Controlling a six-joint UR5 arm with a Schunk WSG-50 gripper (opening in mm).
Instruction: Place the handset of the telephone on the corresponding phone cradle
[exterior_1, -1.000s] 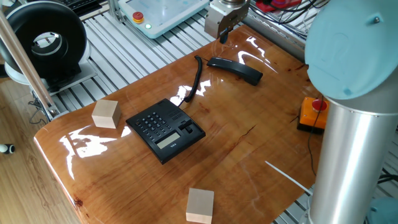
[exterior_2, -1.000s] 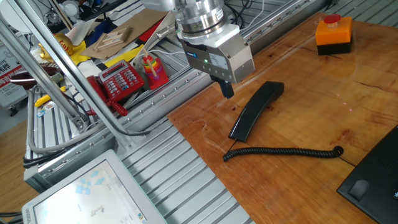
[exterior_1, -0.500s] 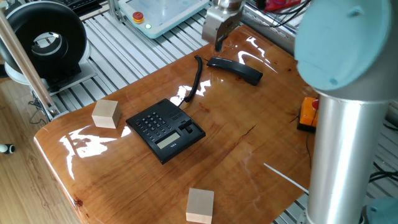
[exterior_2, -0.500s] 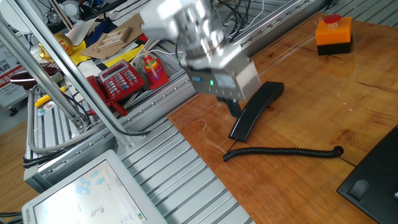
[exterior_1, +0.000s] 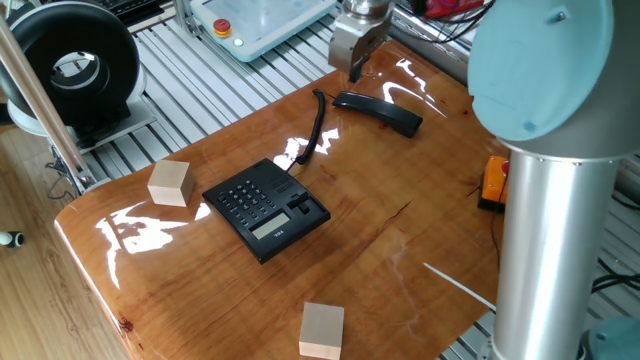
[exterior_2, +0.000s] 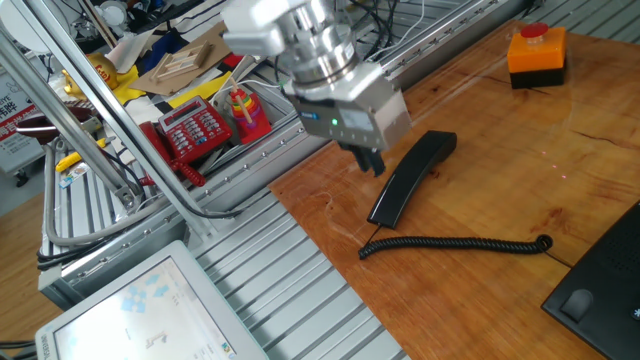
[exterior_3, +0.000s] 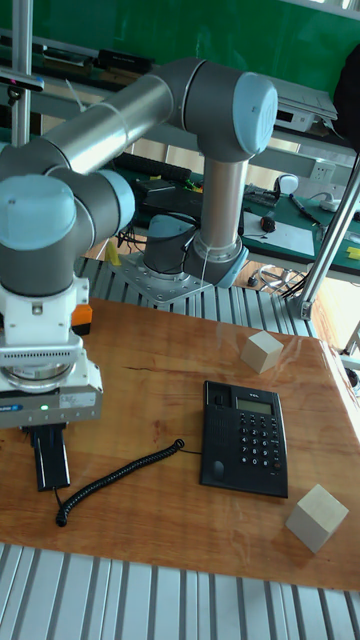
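One fixed view:
- Gripper (exterior_1: 354, 72): hangs at far table edge, just over the near end of the handset (exterior_1: 378, 111). Fingertips dark and small here; jaw gap not readable.
- Handset: flat on the wood, far side, well apart from the phone base (exterior_1: 266, 209). Cord (exterior_1: 318, 125) runs from it toward the base, so reach is tethered.
- Phone cradle (exterior_1: 299, 193): strip on the base's far-right side, nothing on it. Probably left clear as the target.
- Wooden blocks: one (exterior_1: 170, 183) left of base, one (exterior_1: 322, 330) at near edge. Orange box (exterior_1: 503, 182) behind arm column. Open wood between handset and base; carry path looks free.

Other fixed view:
- Gripper (exterior_2: 371, 160) beside the handset's (exterior_2: 412, 176) upper half, on its table-edge side; fingers seem close together, nothing between them. Not gripping.
- Handset lies diagonally, lower end near table edge (exterior_2: 300, 205); little room on that side, metal slats beyond.
- Coiled cord (exterior_2: 455, 243) stretched across toward base; could drag on lift.

Tall fixed view:
- Gripper body hides its own fingertips; handset end (exterior_3: 52, 462) shows just below. Aligned lengthwise, likely for a grasp across the width.
- Base (exterior_3: 245, 437) mid-table, cradle strip (exterior_3: 217, 433) facing handset side. Blocks (exterior_3: 262, 352), (exterior_3: 317, 517) off the route.
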